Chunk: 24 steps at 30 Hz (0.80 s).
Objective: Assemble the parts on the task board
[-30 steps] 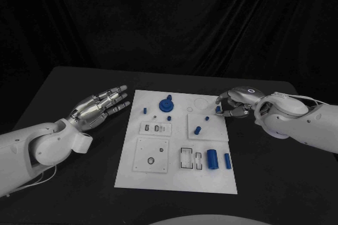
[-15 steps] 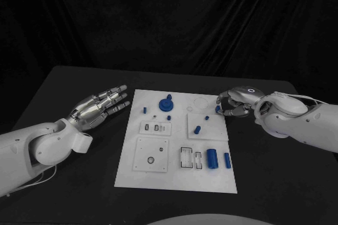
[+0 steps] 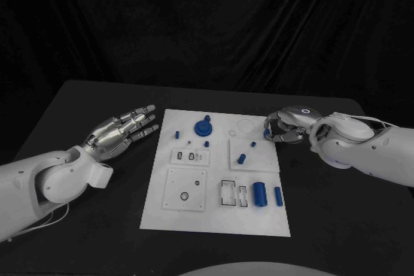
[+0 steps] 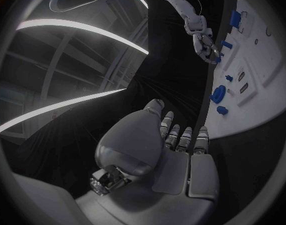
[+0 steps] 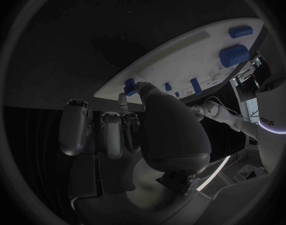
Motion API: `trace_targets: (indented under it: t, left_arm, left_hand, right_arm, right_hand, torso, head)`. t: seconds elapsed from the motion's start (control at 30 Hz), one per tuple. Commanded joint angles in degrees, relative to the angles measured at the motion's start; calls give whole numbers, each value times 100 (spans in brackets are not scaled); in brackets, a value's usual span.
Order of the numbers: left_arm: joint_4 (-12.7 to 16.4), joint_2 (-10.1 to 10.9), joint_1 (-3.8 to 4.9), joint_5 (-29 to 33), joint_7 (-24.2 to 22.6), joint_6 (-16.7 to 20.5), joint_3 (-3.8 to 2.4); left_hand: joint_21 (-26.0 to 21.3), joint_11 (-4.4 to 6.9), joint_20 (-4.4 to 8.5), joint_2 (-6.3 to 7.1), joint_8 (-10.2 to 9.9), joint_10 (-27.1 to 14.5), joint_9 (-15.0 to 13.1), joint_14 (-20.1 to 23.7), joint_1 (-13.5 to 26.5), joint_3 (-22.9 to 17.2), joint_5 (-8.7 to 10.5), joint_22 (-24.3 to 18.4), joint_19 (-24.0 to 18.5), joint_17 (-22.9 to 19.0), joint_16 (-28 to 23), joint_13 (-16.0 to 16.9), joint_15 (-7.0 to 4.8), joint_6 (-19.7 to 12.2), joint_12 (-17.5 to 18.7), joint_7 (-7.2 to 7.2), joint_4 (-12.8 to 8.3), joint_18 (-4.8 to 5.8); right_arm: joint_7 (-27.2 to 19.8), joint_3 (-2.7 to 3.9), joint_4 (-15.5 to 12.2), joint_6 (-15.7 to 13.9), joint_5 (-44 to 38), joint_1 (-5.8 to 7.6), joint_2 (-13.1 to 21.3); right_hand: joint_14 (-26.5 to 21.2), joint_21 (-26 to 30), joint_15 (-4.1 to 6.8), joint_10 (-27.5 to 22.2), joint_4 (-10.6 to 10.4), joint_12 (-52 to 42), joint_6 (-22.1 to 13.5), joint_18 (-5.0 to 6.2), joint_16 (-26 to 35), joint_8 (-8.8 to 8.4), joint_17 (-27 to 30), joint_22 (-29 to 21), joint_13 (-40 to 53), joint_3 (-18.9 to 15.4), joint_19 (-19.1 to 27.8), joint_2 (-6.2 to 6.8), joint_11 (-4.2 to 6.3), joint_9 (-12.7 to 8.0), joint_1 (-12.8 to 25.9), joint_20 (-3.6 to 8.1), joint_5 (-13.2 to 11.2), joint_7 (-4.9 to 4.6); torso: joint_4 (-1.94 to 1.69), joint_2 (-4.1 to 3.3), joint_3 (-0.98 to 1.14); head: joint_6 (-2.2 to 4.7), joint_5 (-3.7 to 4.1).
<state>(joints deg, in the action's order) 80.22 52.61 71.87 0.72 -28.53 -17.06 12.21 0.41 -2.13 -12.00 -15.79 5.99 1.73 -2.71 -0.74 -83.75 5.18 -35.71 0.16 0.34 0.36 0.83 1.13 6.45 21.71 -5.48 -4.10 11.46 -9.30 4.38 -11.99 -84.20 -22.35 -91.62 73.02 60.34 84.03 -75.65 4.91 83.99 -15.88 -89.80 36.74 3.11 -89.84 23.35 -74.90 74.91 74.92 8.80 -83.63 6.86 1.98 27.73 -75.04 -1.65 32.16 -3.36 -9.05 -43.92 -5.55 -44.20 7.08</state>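
The white task board (image 3: 218,219) lies mid-table. My right hand (image 3: 285,127) sits curled at its far right corner, thumb and a finger pinching a small blue part (image 5: 129,86) against the board's edge (image 5: 174,60). My left hand (image 3: 125,130) hovers flat and open, fingers spread, just off the board's left edge; the left wrist view shows its palm (image 4: 174,150) empty. On the board stand a blue gear with a knob (image 3: 203,128), a short cylinder (image 3: 242,159) and small pegs (image 3: 177,134). A thick cylinder (image 3: 259,194) and a slim one (image 3: 279,196) lie near the front right.
Rectangular slots (image 3: 230,194) and a square plate with a round hole (image 3: 185,190) sit in the board's front half. Black table (image 3: 95,240) surrounds the board, with open room at the front and on both sides. A dark curtain hangs behind.
The right hand has barely moved, still holding the small blue part at the board's far right corner, hiding most of it from the head view. The left hand has stayed still.
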Motion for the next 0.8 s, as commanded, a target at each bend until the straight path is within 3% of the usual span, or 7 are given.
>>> trace_targets:
  t: [0.03,0.37,0.57,0.8]
  left_arm:
    - [7,-9,-12,-4,-59,-87,-5]
    - [6,-7,-19,-4,-57,-92,-5]
    - [8,-2,-22,-4,-52,-94,-5]
    - [3,-6,-26,-4,-44,-99,-5]
  left_hand:
    - [-18,-36,-15,-8,38,-8,-1,14,-36,-29,-28,2,-5,-5,-22,2,-4,-33,9,-9,9,-55]
    - [-18,-36,-15,-8,38,-8,-1,14,-36,-29,-28,2,-5,-5,-22,2,-4,-33,9,-9,9,-55]
    - [-18,-36,-15,-8,38,-8,-1,14,-36,-29,-28,2,-5,-5,-22,2,-4,-33,9,-9,9,-55]
    - [-19,-40,-20,1,36,-11,1,16,-23,-54,-27,1,-6,-5,-24,1,0,-52,14,-12,-4,-55]
  right_arm:
    - [83,2,12,50,-40,-18,-14]
    - [76,2,27,69,-40,-32,-51]
    - [87,2,28,61,-40,-37,-57]
    - [101,2,29,66,-40,-39,-56]
  right_hand:
    - [597,21,-13,601,2,-20,-38,13,-16,39,-1510,1079,1508,45,21,-1,-41,13,-44,-7,20,7]
    - [597,35,-1,601,40,-20,79,15,-16,294,-1510,1078,1508,115,22,-11,-29,126,-114,2,69,24]
    - [597,52,12,601,84,-20,156,17,-16,609,-1510,1075,1508,156,24,-18,-15,285,-155,14,106,40]
    - [597,58,13,601,89,-20,95,17,-16,702,-1510,1074,1508,150,25,-1,-14,343,-145,17,21,42]
  torso:
    - [1,0,1]
    - [3,1,2]
    - [2,0,2]
    - [-3,-1,1]
  head:
    - [-12,0]
    - [-26,-1]
    - [-38,-5]
    - [-39,4]
